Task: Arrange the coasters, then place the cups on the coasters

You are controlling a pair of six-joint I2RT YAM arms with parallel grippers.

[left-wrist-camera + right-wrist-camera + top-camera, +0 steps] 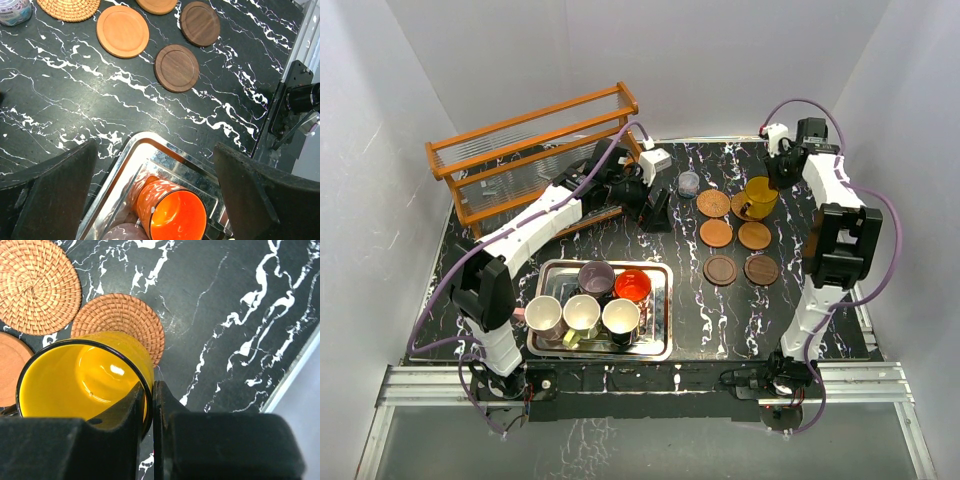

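Note:
My right gripper (149,390) is shut on the rim of the yellow cup (75,380), one finger inside and one outside. The cup (758,197) overlaps a woven coaster (120,320); whether it rests on it I cannot tell. A second woven coaster (713,204), two orange ones (716,233) (754,236) and two dark brown ones (720,270) (761,270) lie in pairs. My left gripper (155,147) is open over bare table behind the tray, beyond the red-orange cup (175,212). Mauve (596,276), pink (543,316), olive (581,313) and cream (620,318) cups stand in the tray.
The steel tray (660,350) sits near the front left. A wooden rack (535,150) stands at the back left, beside my left arm. A small grey-blue pot (689,183) sits left of the woven coasters. The table's right edge (295,370) runs well to the right of the yellow cup.

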